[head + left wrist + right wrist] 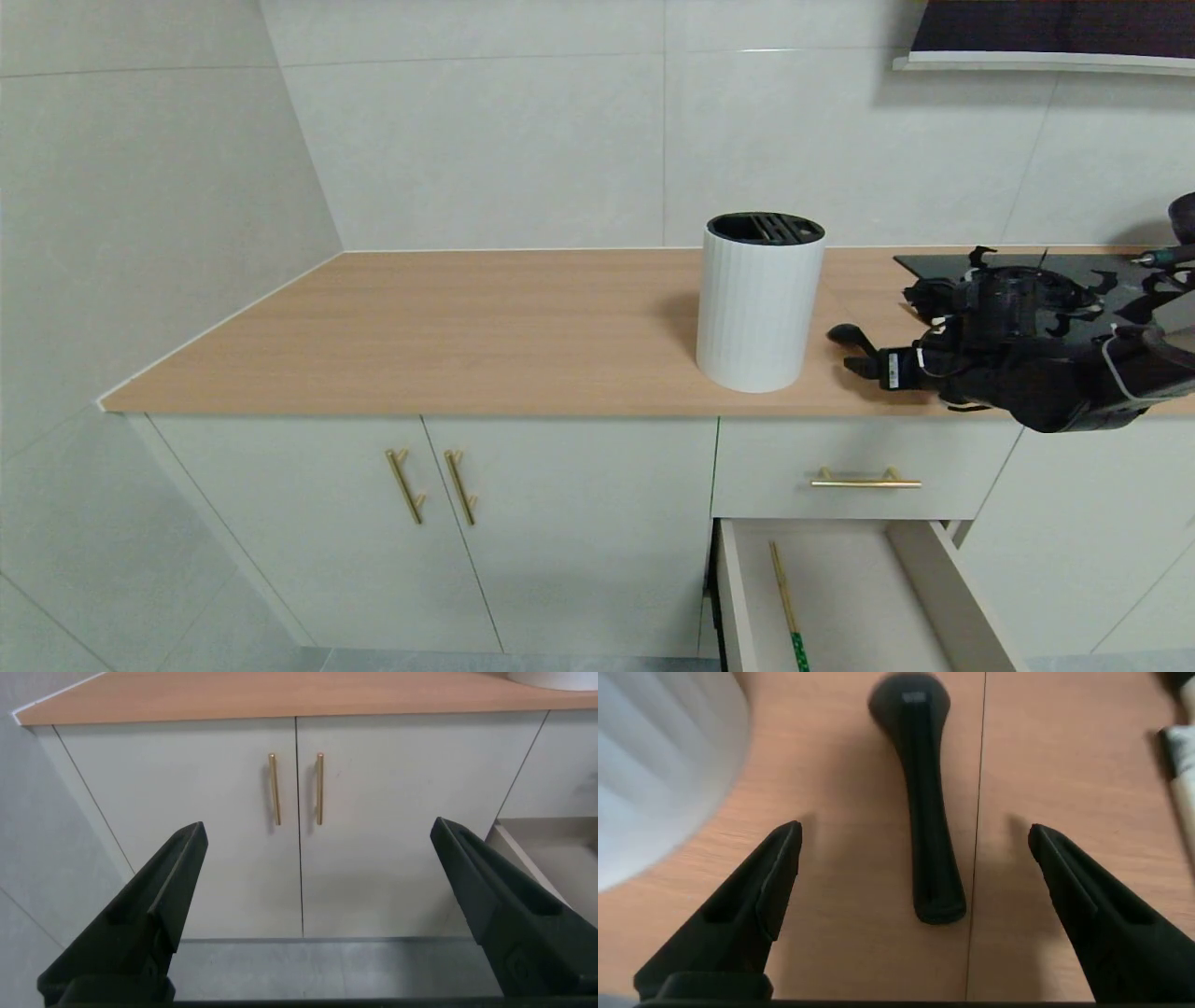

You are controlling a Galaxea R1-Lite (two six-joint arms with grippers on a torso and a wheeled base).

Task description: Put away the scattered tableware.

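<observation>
Standing wide open, the right gripper (913, 833) has one finger (757, 905) on each side of a black tool (924, 812), and neither finger touches it. The tool lies flat on the wooden counter (467, 327), just beside the white holder (759, 313), on the holder's right. It is long and thin, with a round, fat end and a slim handle. It could be a spoon or a scoop; I cannot tell which. In the head view the gripper covers most of the tool and only its round end peeks out.

The left gripper (316, 831) is wide open too, and holds nothing. It is low down, in front of two cupboard doors (392, 840) with gold handles (274, 789).

The white holder stands up straight and has a black top with slots in it. Below the counter a drawer (934, 579) is pulled out, and one chopstick (786, 597) lies inside. The front of the drawer is cut off, so part of the chopstick is hidden.
</observation>
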